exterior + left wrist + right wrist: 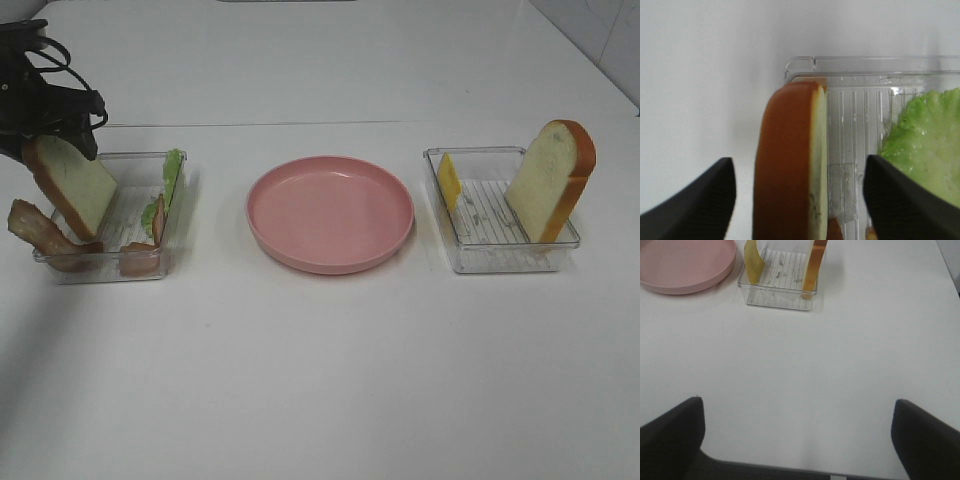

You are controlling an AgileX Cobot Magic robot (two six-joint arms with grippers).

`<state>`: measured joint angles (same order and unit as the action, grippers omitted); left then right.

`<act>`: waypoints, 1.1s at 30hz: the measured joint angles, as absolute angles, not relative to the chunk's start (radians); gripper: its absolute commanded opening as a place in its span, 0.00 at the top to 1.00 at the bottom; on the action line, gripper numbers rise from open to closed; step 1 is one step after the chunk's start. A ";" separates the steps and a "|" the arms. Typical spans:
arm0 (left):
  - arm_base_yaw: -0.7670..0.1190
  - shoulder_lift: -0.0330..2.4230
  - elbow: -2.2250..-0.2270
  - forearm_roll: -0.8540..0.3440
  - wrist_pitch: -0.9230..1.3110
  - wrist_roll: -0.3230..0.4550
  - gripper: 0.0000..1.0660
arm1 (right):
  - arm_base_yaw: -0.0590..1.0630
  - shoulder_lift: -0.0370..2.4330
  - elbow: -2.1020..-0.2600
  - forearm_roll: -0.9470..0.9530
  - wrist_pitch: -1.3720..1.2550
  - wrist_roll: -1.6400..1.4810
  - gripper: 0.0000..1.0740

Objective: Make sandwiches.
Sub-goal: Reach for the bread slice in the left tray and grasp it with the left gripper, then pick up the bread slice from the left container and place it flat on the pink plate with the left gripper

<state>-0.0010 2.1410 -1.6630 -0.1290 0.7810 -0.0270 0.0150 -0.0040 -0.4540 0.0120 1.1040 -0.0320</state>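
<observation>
The left jaws stand apart, one dark finger [695, 200] on each side of a bread slice [790, 165]. A narrow gap shows between each finger and the slice, so nothing is clamped. The wrist view sees the slice edge-on. Its orange-brown crust faces one finger and its pale crumb faces the other, on the side of the lettuce leaf [925, 145].

In the high view the slice stands on edge in the clear left tray [130, 156]. It leans so that its top tips out over the tray's left wall, and its long axis runs from upper left down to lower right. Its white face is turned towards the pink plate [330, 212]. Brown bacon strips [40, 232] drape over the tray's near left corner, and the lettuce stands against its right wall. The left arm [40, 95], black and trailing cables, comes in from the left edge and tips down onto the top of the slice.

The right jaws are spread wide with nothing between them, over bare table [800, 365] well short of the right tray [777, 300]. In that tray a yellow cheese slice [754, 262] stands on edge against the wall nearer the plate. A second bread slice [815, 265] stands against the opposite wall, nearly upright. The plate lies between the two trays.
</observation>
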 measured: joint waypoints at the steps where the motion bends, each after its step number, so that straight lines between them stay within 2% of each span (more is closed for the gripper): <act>1: -0.001 2.141 -1.664 -0.129 0.779 -0.036 0.82 | 0.015 -0.004 -0.454 0.012 1.104 -0.032 0.08; 2: -0.001 2.141 -1.664 -0.129 0.779 -0.036 0.82 | 0.015 -0.004 -0.454 0.012 1.104 -0.032 0.08; 3: -0.001 2.141 -1.666 -0.128 0.765 -0.055 1.00 | 0.015 -0.004 -0.454 0.012 1.104 -0.032 0.08; 13: -0.001 2.108 -1.749 -0.123 0.858 -0.115 1.00 | 0.015 -0.004 -0.454 0.012 1.104 -0.032 0.08; 23: -0.005 2.031 -1.938 -0.154 1.001 -0.121 1.00 | 0.015 -0.004 -0.454 0.012 1.104 -0.032 0.08; 28: -0.045 2.017 -2.039 -0.187 1.034 -0.121 1.00 | 0.015 -0.004 -0.454 0.012 1.104 -0.032 0.08; 33: -0.143 2.017 -2.065 -0.264 0.996 -0.122 1.00 | 0.015 -0.004 -0.454 0.012 1.104 -0.032 0.08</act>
<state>-0.1430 2.0170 -2.0650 -0.2640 0.9960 -0.1220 0.0150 -0.0040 -0.4540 0.0120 1.1040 -0.0320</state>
